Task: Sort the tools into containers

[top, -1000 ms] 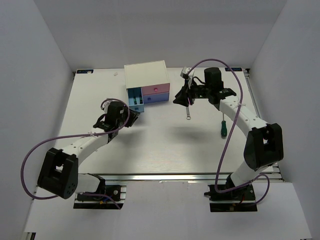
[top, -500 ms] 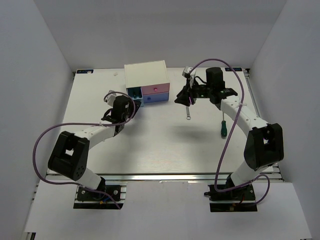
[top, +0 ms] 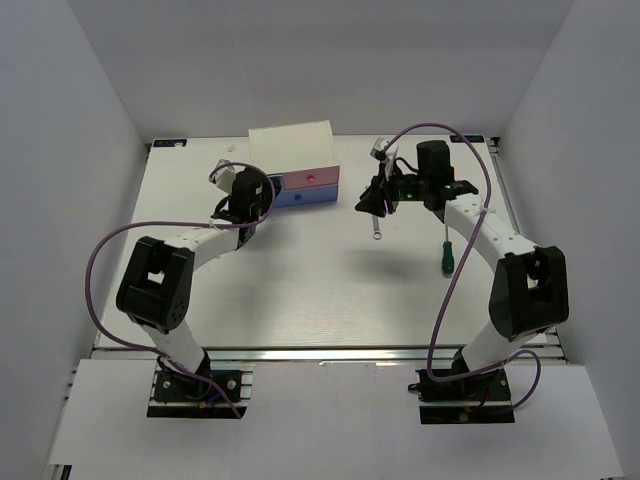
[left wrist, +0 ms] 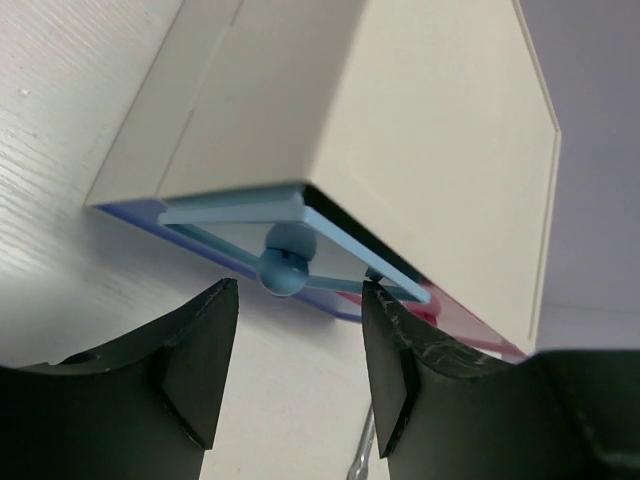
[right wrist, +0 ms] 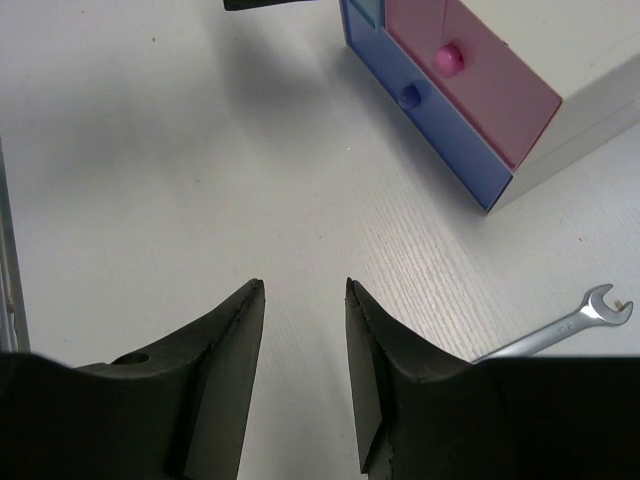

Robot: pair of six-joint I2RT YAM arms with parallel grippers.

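Observation:
The white cabinet (top: 290,145) stands at the back. My left gripper (top: 254,194) is open, with its jaws on either side of the round knob (left wrist: 288,262) of the light blue drawer (left wrist: 235,212), which stands almost shut. The pink drawer (top: 312,178) and the periwinkle drawer (top: 306,196) are shut. My right gripper (top: 378,198) is open and empty above the table. The silver wrench (top: 375,228) lies just below it and also shows in the right wrist view (right wrist: 560,328). The green-handled screwdriver (top: 445,252) lies to the right. The dark-handled screwdrivers are out of view.
White walls close in the table (top: 320,290) on the left, back and right. A metal rail (top: 330,352) runs along the near edge. Purple cables loop from both arms.
My left gripper has moved back toward the cabinet, and the light blue drawer, open a second ago, is now almost shut. My right gripper has shifted slightly right.

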